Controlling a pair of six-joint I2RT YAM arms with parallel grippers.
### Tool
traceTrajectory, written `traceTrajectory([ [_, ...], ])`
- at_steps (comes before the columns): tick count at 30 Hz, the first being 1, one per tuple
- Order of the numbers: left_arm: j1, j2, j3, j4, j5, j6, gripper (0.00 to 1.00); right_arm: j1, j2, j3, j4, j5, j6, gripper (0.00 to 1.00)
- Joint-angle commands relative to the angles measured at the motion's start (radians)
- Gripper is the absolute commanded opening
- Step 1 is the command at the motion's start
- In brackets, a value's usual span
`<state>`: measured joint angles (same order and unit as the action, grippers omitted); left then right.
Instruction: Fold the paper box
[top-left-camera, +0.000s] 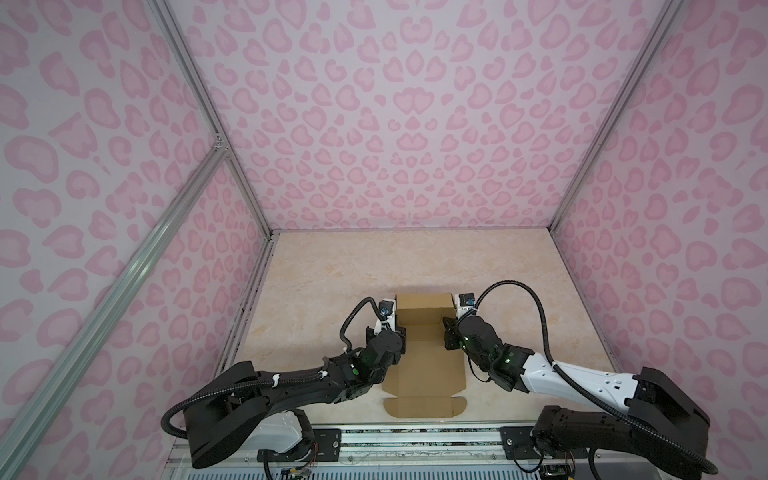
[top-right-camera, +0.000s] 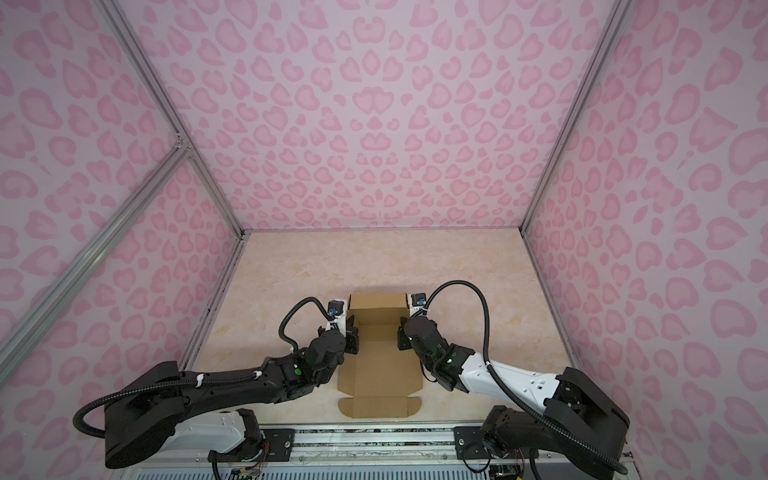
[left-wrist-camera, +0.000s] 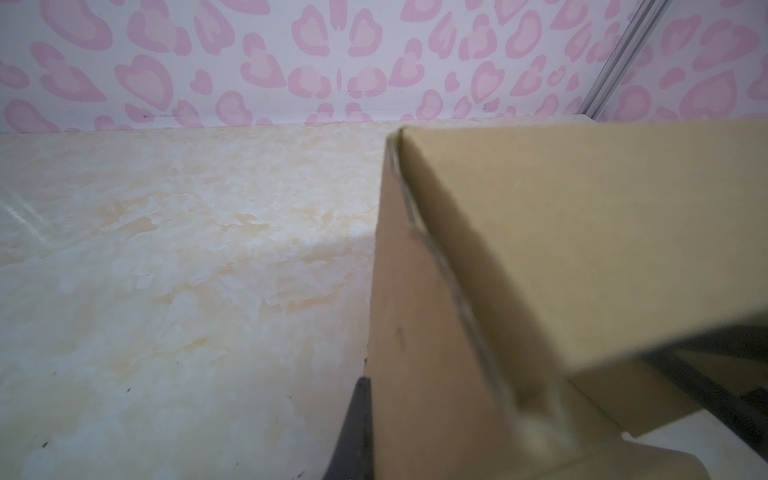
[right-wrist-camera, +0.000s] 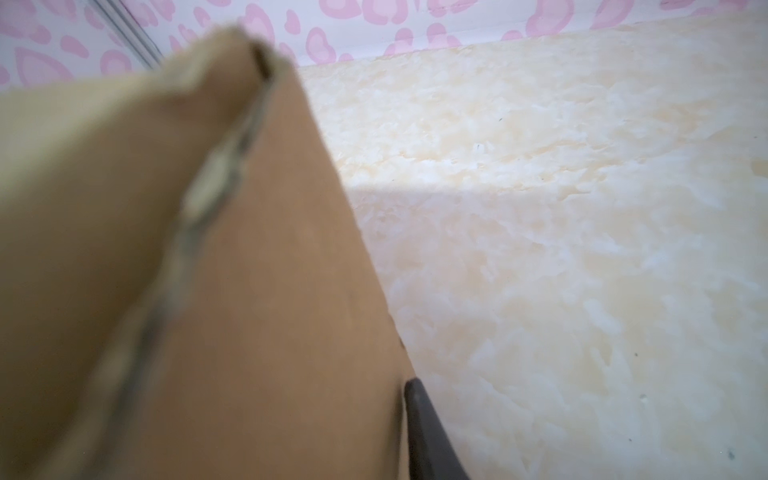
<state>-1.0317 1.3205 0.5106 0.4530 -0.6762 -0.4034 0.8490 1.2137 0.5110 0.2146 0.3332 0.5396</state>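
Left jaws: closed together on the left side wall of the paper box, with the outer finger flat against the wall's outside face.

Right jaws: at the right side wall, one finger just outside it. Whether they grip the wall cannot be told.

Both side walls stand upright at the far half of the box, and the back wall is raised between them. The near half lies flat, its end flap and tabs toward the front edge.

The box sits near the front middle of the cream marbled surface, enclosed by pink-patterned walls.
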Motion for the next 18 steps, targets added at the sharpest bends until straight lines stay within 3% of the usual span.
traceTrajectory([
  [1,-0.013,0.009,0.026,-0.029,-0.037,-0.015,0.04,-0.001,-0.016,-0.026,0.011,0.121,0.061,0.21],
  [8,-0.042,0.021,0.066,-0.081,-0.083,-0.018,0.04,-0.010,-0.037,0.009,-0.090,0.174,0.098,0.18],
  [18,-0.058,0.039,0.122,-0.147,-0.109,-0.025,0.04,-0.063,-0.048,0.033,-0.170,0.131,0.090,0.02],
])
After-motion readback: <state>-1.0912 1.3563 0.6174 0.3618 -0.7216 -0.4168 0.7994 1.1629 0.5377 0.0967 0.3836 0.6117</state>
